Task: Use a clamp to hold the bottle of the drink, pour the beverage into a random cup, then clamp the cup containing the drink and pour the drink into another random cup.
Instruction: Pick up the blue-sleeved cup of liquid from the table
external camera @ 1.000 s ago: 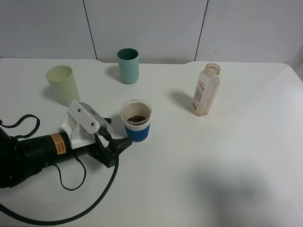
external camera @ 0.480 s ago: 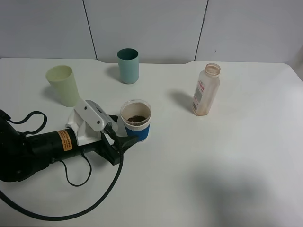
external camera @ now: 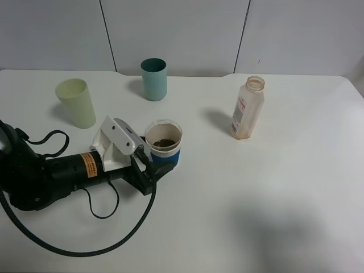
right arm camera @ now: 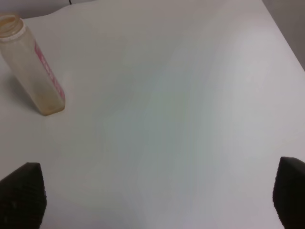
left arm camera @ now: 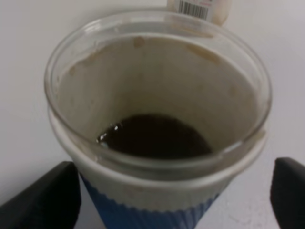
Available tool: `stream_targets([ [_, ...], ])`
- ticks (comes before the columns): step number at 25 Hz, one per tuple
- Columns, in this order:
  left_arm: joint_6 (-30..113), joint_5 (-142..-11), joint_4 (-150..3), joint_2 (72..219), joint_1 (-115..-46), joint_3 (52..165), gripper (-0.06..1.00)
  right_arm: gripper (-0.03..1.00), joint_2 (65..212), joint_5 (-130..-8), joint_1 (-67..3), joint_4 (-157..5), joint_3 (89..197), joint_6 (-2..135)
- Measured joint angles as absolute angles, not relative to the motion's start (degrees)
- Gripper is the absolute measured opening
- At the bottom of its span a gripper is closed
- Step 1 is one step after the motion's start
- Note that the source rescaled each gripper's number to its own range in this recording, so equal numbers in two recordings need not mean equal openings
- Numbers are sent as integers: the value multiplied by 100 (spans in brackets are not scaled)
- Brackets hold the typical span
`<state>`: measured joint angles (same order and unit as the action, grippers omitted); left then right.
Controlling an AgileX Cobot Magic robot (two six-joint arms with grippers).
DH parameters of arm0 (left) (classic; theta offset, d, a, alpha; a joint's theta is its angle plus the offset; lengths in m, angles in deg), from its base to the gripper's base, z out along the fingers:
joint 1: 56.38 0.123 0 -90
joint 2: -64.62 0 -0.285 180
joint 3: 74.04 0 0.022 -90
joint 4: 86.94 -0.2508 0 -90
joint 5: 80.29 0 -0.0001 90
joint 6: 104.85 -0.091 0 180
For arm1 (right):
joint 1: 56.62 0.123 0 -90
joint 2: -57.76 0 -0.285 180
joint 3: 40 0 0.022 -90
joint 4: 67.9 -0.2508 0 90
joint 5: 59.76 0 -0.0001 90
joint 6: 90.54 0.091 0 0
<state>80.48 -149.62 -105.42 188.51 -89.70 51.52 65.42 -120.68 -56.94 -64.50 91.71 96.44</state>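
Beyond the cup (left arm camera: pixel 152 81), the bottle (left arm camera: pixel 198 7) is mostly cut off.

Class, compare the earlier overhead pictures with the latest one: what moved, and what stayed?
The left gripper advanced rightward until its open jaws flank the short white blue-banded cup, not gripping it. The pale yellow-green tumbler, teal tumbler and clear plastic bottle stayed put.

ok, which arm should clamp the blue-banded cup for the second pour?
Left. Its end effector straddles the blue-banded cup, which holds the beverage, with the pale yellow-green tumbler on that side too. The right end effector hangs open over the table near the bottle.
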Motion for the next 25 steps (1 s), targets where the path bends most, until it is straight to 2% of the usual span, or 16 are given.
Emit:
stream_targets([
  [25, 8175, -14962, -10739, 19573, -8970, 5886, 60, 100, 6542, -12068, -5694, -6450, 9171, 9644],
])
